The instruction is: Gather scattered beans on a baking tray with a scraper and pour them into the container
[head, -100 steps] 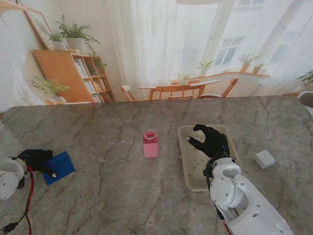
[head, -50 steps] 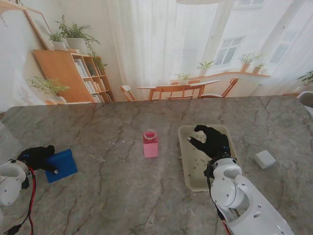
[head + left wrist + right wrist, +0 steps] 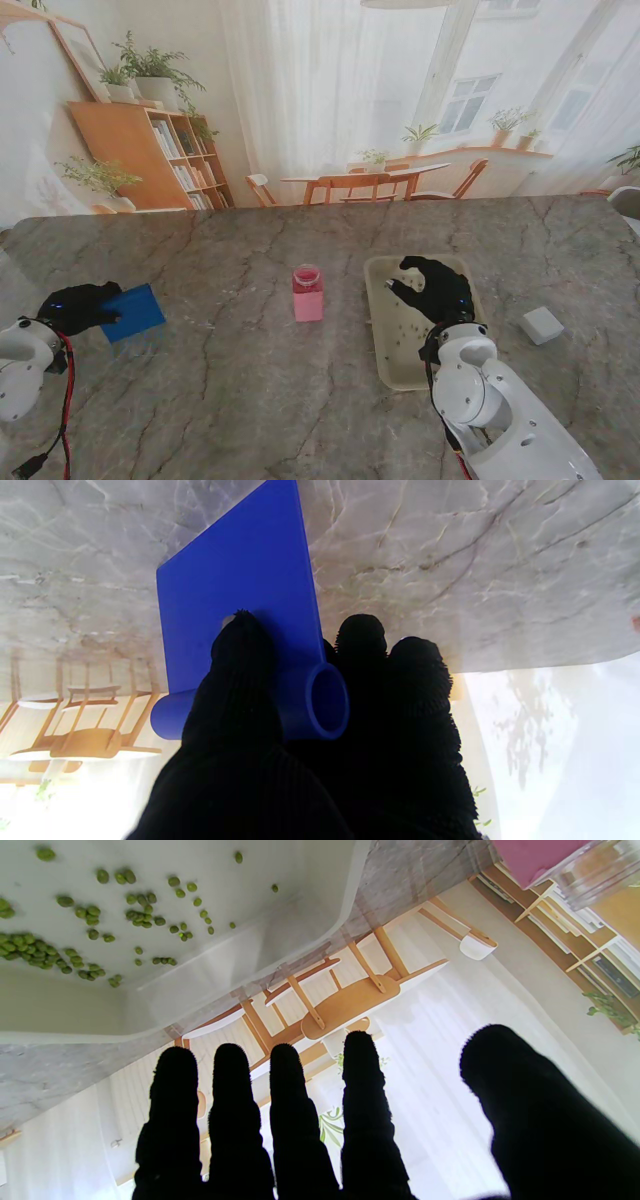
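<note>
Stand view: left hand (image 3: 75, 306) sits at the far left of the table (image 3: 220, 390), fingers closed around the handle of the blue scraper (image 3: 133, 311); the blade points right, toward the middle. Right hand (image 3: 432, 289) hovers over the baking tray (image 3: 385, 350), fingers spread, holding nothing. Tray is right of centre, long side running away from me. Pink container (image 3: 307, 293) stands upright just left of the tray, apart from it. A small white block (image 3: 541, 325) lies right of the tray. Wide bare marble between scraper and container. Behind the table: bookshelf (image 3: 150, 155), plants, curtains, wooden dining set.

Left wrist view: thumb (image 3: 240, 680) presses on the blade face, the other fingers wrap the round hollow handle (image 3: 320, 702). Scraper (image 3: 240, 580) blade extends flat out over the marble; cannot tell if it touches.

Right wrist view: five fingers (image 3: 287, 1100) straight and apart, nothing between them. Beans (image 3: 90, 915), small and green, lie scattered over the tray floor, densest in a loose cluster near one wall. Tray (image 3: 200, 975) rim has rounded corners, marble just beyond it. The container (image 3: 535, 855) shows at a corner, cropped.
</note>
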Tool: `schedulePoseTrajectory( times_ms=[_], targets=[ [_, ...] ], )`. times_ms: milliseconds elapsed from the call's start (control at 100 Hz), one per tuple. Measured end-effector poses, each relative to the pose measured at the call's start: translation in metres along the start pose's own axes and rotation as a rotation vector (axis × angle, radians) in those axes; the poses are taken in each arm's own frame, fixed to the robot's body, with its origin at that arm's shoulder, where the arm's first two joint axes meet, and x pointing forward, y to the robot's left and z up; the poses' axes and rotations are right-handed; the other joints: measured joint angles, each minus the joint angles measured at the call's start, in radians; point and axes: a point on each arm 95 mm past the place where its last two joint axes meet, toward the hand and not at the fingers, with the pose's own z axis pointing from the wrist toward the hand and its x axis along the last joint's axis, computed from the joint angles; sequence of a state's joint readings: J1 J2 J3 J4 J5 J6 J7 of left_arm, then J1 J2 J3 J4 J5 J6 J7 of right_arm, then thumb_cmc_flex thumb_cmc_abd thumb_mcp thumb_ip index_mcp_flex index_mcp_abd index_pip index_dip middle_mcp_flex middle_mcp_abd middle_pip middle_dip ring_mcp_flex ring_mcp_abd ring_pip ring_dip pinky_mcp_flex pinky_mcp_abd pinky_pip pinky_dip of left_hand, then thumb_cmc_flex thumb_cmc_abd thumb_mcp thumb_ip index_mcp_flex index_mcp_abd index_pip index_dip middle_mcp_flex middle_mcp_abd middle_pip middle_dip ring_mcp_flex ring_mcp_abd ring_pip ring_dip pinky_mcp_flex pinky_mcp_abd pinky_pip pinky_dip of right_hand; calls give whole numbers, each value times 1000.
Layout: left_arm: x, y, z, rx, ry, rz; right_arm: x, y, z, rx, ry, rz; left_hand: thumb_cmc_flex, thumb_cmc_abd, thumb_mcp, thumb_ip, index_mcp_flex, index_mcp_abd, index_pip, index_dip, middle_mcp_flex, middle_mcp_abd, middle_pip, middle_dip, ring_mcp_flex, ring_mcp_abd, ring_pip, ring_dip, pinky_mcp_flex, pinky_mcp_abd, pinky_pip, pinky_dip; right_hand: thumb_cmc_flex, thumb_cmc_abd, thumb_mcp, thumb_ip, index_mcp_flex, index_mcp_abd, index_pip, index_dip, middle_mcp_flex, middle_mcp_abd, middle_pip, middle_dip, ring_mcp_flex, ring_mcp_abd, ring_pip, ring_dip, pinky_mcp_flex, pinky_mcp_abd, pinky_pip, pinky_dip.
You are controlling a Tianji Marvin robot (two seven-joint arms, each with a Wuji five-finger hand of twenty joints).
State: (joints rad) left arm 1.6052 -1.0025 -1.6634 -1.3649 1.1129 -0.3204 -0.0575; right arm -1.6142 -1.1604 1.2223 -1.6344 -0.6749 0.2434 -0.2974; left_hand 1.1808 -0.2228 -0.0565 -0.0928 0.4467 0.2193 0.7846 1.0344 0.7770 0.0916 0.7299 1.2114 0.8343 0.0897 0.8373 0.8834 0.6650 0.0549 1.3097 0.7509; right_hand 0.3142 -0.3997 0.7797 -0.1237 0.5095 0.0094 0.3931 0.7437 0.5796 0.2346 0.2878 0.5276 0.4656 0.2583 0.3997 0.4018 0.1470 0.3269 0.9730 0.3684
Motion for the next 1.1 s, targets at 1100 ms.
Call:
schedulePoseTrajectory(
  times_ms=[1100],
  targets=[
    [166,-154,39,564,308,-27,46,62,7,-194,256,-142,29,0,50,0,-57,16,77,-172,-62,2,76,27,-80,3,86,45,-102,0,14,64,-115,76,-122,0,-209,180,-164,-73,-93,47,-53,-10,-23,-11,-14,1,-2,0,-1,25]
  ],
)
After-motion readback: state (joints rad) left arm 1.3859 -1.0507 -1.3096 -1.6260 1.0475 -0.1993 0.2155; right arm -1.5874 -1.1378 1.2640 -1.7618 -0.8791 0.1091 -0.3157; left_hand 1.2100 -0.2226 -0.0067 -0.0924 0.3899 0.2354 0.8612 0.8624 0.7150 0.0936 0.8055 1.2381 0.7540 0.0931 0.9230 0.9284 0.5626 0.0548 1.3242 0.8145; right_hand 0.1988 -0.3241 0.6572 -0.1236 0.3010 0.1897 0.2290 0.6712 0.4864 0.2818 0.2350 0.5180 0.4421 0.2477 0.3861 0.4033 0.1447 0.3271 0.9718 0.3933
